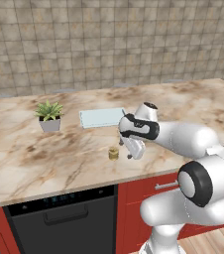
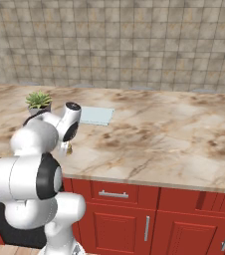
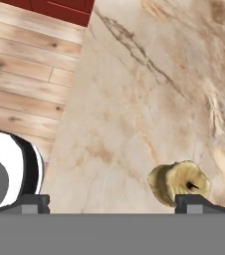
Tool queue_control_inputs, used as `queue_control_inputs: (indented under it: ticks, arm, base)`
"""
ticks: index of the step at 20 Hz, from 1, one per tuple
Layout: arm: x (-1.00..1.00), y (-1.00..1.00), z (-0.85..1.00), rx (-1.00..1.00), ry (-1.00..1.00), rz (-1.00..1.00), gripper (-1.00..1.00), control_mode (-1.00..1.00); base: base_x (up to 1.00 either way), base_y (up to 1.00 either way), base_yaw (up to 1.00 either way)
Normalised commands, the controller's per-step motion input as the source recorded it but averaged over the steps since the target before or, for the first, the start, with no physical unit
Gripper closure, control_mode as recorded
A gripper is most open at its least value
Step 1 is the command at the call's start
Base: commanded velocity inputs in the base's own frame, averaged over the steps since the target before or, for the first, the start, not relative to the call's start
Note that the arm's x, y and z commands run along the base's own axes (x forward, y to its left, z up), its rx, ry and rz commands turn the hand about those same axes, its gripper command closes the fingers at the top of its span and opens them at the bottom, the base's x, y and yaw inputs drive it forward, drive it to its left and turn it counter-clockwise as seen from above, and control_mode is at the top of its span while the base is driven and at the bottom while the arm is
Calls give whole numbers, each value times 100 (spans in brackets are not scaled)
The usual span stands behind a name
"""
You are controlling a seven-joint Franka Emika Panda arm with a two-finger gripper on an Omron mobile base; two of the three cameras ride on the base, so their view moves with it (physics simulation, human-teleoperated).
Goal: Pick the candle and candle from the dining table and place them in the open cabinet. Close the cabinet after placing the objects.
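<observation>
A squat olive-gold candle [image 1: 113, 154] stands on the marble dining table [image 1: 34, 158] near its front edge. My gripper [image 1: 132, 152] hangs just to the right of it, pointing down, with its jaws open and nothing between them. In the hand view the candle [image 3: 178, 183] sits low on the right, just above one dark fingertip [image 3: 199, 203], and the other fingertip [image 3: 32, 203] is far to the left. From the right base view the candle [image 2: 68, 148] peeks out beside my forearm. The open cabinet is out of view.
A spiky green plant [image 1: 49, 116] in a grey pot and a flat pale blue mat [image 1: 102, 117] lie behind the candle. Below the table edge are a black dishwasher panel [image 1: 59, 218] and red drawers [image 2: 114, 194]. Wooden floor [image 3: 20, 74] lies beyond the edge.
</observation>
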Motion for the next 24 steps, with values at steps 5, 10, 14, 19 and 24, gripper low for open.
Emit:
queue_control_inputs:
  ticks: [5,10,14,19,24]
  arm:
    - [17,3,-16,-3,0,-1,-100,-100]
    - [25,7,-10,-2,0,-2,-100,-100]
    - [26,10,-10,-3,0,-1,-100,-100]
    - [25,7,-14,-4,0,0,-100,-100]
    - [22,2,-19,-4,0,0,-100,-100]
  base:
    - [0,0,0]
    - [0,0,0]
    - [0,0,0]
    - [0,0,0]
    - [0,0,0]
